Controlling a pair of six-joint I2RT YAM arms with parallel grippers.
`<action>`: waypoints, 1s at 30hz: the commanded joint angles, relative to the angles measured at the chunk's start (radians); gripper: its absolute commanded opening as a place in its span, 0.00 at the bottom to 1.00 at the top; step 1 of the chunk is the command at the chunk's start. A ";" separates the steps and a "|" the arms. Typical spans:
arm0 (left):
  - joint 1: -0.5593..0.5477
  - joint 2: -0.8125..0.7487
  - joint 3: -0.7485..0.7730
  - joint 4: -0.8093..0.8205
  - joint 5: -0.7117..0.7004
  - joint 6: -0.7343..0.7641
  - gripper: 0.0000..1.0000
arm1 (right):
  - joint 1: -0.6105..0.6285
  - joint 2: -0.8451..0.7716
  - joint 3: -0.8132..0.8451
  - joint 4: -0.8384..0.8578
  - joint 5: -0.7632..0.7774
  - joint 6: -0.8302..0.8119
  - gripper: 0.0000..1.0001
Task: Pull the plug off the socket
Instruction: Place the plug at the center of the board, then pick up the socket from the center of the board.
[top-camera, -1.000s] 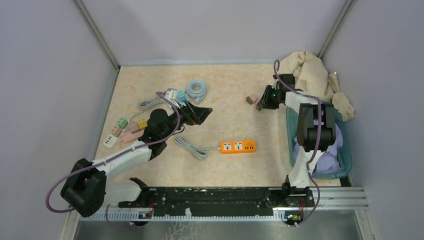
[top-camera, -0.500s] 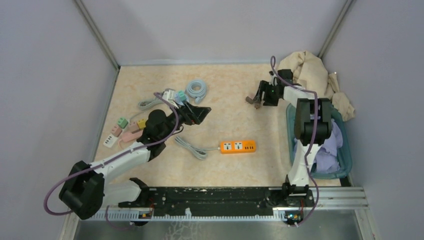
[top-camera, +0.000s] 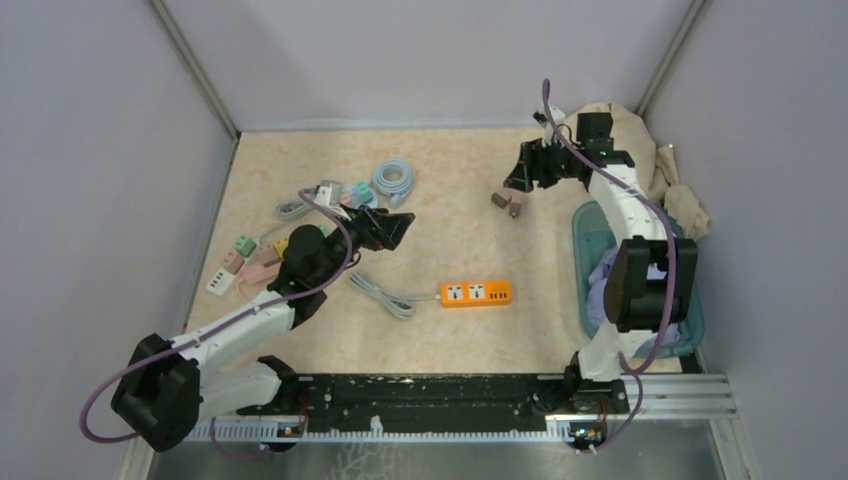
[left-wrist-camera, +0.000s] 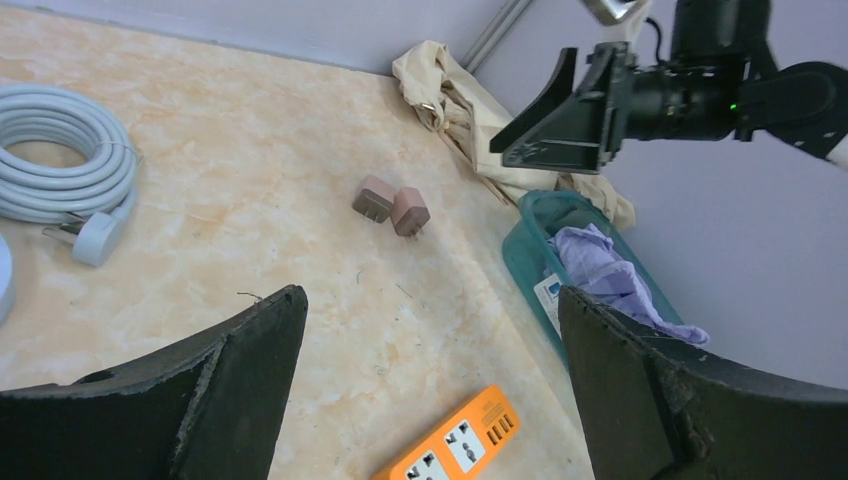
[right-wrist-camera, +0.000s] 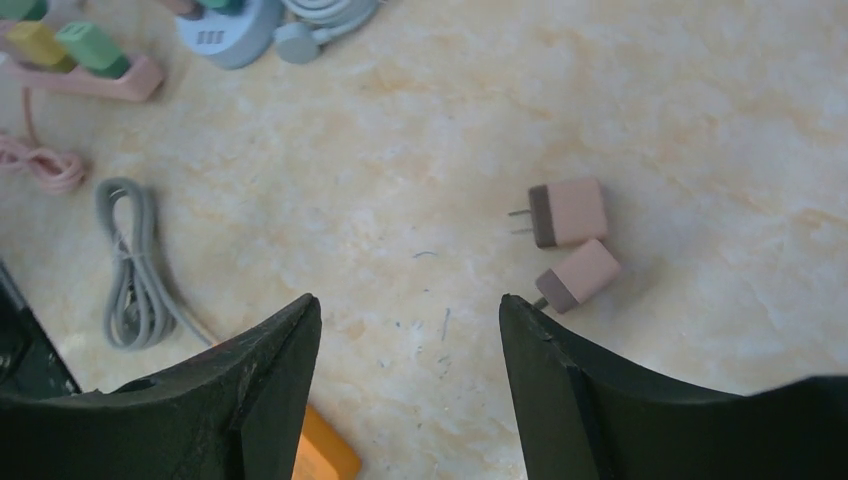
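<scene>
Standing plugged in the pink power strip, the yellow plug and green plug lie well left of the right gripper, spread and empty. The left gripper, spread wide and empty, is judged nearer.

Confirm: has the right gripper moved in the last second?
Yes. The right gripper has drawn toward the far wall, farther from the orange power strip.
</scene>
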 joint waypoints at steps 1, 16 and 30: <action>0.006 -0.027 0.006 -0.021 -0.033 0.066 1.00 | -0.006 -0.089 0.081 -0.165 -0.301 -0.273 0.65; 0.006 -0.133 -0.031 -0.103 -0.168 0.122 0.99 | 0.048 -0.355 -0.210 -0.276 -0.621 -0.901 0.85; 0.006 -0.221 -0.070 -0.161 -0.239 0.112 0.98 | 0.471 -0.367 -0.468 -0.246 -0.074 -1.068 0.85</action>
